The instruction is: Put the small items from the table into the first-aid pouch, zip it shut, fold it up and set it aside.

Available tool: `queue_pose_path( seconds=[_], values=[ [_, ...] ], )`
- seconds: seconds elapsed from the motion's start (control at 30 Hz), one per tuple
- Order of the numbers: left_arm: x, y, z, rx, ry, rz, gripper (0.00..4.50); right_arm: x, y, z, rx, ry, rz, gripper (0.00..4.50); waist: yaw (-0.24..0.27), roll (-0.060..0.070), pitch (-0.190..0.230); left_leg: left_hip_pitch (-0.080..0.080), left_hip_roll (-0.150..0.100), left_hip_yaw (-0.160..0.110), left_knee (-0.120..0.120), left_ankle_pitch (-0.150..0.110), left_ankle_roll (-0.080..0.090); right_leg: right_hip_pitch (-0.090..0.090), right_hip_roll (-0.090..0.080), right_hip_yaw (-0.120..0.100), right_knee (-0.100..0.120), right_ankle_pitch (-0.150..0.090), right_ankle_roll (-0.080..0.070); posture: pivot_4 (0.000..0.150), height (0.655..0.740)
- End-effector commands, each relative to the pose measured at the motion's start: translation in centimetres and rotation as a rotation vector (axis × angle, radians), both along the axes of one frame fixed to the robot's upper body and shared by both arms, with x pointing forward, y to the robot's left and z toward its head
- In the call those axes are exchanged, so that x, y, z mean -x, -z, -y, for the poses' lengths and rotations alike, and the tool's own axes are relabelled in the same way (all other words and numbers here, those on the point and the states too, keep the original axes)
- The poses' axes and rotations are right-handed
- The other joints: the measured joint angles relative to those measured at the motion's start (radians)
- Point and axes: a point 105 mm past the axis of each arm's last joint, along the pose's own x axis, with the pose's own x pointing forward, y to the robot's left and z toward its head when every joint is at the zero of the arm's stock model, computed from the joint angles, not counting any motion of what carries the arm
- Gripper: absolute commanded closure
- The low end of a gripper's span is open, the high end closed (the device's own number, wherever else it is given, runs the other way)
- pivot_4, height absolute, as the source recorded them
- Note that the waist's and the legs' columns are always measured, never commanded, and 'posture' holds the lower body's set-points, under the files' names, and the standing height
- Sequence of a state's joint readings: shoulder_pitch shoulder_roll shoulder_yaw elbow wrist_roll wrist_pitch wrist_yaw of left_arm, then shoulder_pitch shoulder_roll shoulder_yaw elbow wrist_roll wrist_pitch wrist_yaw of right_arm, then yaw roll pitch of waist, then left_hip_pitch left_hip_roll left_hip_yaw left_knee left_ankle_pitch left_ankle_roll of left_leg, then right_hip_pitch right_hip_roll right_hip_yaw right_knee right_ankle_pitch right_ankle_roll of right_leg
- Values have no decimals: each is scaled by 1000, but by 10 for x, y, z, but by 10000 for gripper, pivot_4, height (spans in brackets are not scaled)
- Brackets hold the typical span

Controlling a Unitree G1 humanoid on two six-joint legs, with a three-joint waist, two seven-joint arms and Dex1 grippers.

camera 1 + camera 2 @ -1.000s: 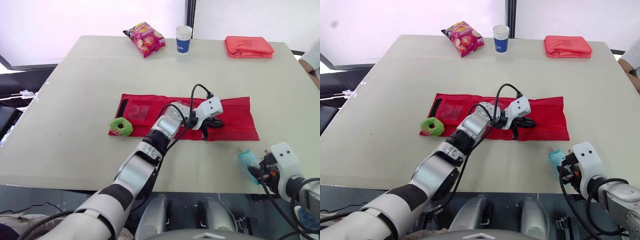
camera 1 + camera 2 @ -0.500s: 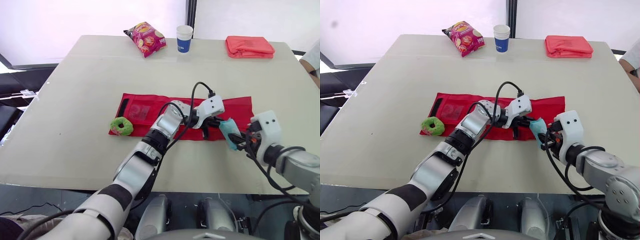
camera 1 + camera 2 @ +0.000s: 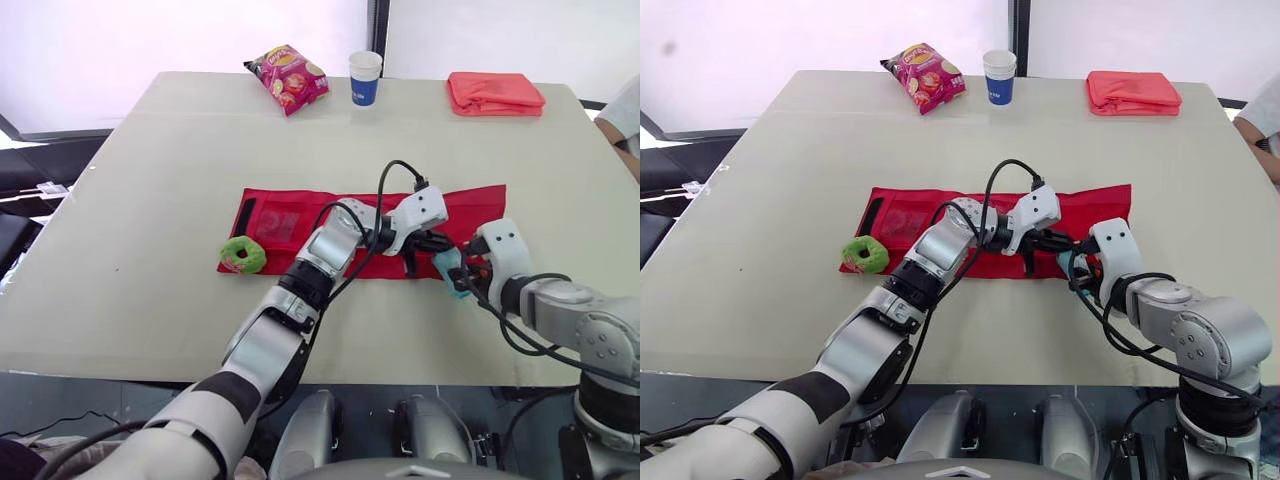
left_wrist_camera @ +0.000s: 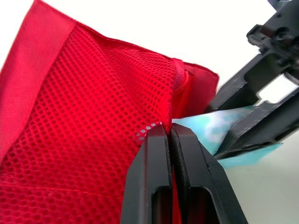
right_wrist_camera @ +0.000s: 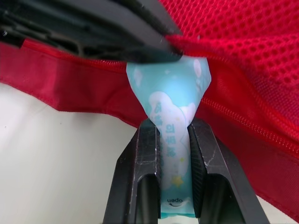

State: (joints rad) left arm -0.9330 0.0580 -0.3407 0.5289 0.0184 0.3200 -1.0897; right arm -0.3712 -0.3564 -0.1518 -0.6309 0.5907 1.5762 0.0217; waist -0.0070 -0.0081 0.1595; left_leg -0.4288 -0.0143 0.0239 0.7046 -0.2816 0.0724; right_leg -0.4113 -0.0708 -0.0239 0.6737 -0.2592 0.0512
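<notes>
Red pouch (image 3: 290, 222) lies unfolded and flat at centre of bench (image 3: 150, 180), long side running 9 to 3 o'clock. Left end effector (image 4: 169, 135) is clenched on the pouch's mesh edge near the 4 o'clock end, holding that edge raised. Right end effector (image 5: 174, 128) is grasping a teal packet (image 5: 170, 88), fingers pressed on both faces. The packet's leading end touches the raised mesh edge; how far inside it reaches cannot be told. Green ring (image 3: 242, 254) rests at the pouch's 8 o'clock corner, touching it. Snack bag (image 3: 288, 78) and cup (image 3: 365, 78) stand at the bench's 12 o'clock edge; folded cloth (image 3: 495, 93) at 1 o'clock.
</notes>
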Motion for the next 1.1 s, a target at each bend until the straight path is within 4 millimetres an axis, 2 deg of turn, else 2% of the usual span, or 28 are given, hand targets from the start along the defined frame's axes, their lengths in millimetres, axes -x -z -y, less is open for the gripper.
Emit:
queue_pose_path(
  seconds=[0.03, 0.3, 0.33, 0.4, 0.47, 0.53, 0.67, 0.83, 0.93, 0.97, 1.0, 1.03, 1.07, 1.1],
  values=[
    [23, -7, 14, 24, 126, -16, 45000, -14, -1, 3, -17, 86, 34, 39067, -4, 0, -1, 0, 0, 0, 0, 0, 0, 0, 0, 0, 0, 0, 0, 1500, 7395],
    [27, -10, 14, 42, 114, -86, 45000, -30, -7, -6, -99, 117, 109, 39067, -6, 1, -3, 1, 0, 1, 0, 0, 0, 0, 0, 1, 1, 0, 0, 1500, 7395],
    [26, -10, 14, 40, 109, -87, 45000, -30, -8, -8, -116, 113, 115, 32462, -6, 1, -3, 1, 0, 1, 0, 0, 0, 0, 0, 1, 1, 0, 0, 1500, 7395],
    [23, -10, 14, 36, 97, -87, 45000, -29, -9, -8, -112, 97, 126, 25801, -5, 2, -2, 1, 0, 1, 0, 0, 0, 0, 0, 1, 1, 0, 0, 1500, 7395],
    [15, -9, 11, 25, 60, -91, 45000, -14, -15, -8, -112, 25, 141, 19172, -1, 2, -2, 0, 0, 1, 0, 0, 0, 0, 0, 1, 0, 0, 0, 1500, 7395],
    [7, -8, 7, 8, 27, -84, 45000, 6, -21, -5, -55, -75, 163, 19172, 9, 3, -2, -2, -1, 0, 0, 0, 0, -1, -1, 0, -1, 0, 0, 1500, 7395],
    [3, -8, 6, 4, 19, -83, 45000, 32, -25, 2, 10, -175, 164, 19172, 4, 3, -2, -2, -1, 0, 0, 0, 0, 0, 0, 0, -3, 0, 0, 1500, 7395],
    [2, -9, 6, 5, 22, -80, 45000, 46, -20, 9, 79, -191, 148, 19172, -1, 3, -2, -1, 0, 0, -1, 0, 1, 0, 0, 0, -2, 0, 0, 1500, 7395],
    [3, -9, 6, 1, 27, -76, 45000, 49, -17, 10, 95, -190, 138, 19172, -1, 3, -2, -1, 0, -1, -1, 0, 0, 0, 0, 0, -2, 0, 0, 1500, 7395],
    [3, -9, 6, 0, 29, -75, 45000, 49, -15, 10, 95, -189, 134, 24263, 0, 3, -2, -1, 0, -1, -1, 0, 0, 0, 0, 0, -2, 0, 0, 1500, 7395],
    [3, -9, 6, -1, 30, -74, 45000, 49, -14, 9, 94, -192, 130, 26512, 0, 3, -2, -1, 0, -1, -1, 0, 0, 0, 0, 0, -2, 0, 0, 1500, 7395],
    [3, -10, 7, -1, 32, -73, 45000, 49, -12, 8, 94, -198, 122, 30922, 0, 3, -2, -1, 0, -1, -1, 0, 0, 0, 0, 0, -2, 0, 0, 1500, 7395],
    [4, -10, 7, -1, 34, -73, 45000, 48, -10, 8, 98, -200, 116, 32573, 0, 3, -2, -1, 0, -1, -1, 0, 0, 0, 0, 0, -2, 0, 0, 1500, 7395],
    [4, -10, 7, -2, 35, -72, 45000, 47, -8, 8, 105, -199, 110, 39031, 0, 3, -2, -1, 0, -1, -1, 0, 0, 0, 0, 0, -2, 0, 0, 1500, 7395]
  ],
)
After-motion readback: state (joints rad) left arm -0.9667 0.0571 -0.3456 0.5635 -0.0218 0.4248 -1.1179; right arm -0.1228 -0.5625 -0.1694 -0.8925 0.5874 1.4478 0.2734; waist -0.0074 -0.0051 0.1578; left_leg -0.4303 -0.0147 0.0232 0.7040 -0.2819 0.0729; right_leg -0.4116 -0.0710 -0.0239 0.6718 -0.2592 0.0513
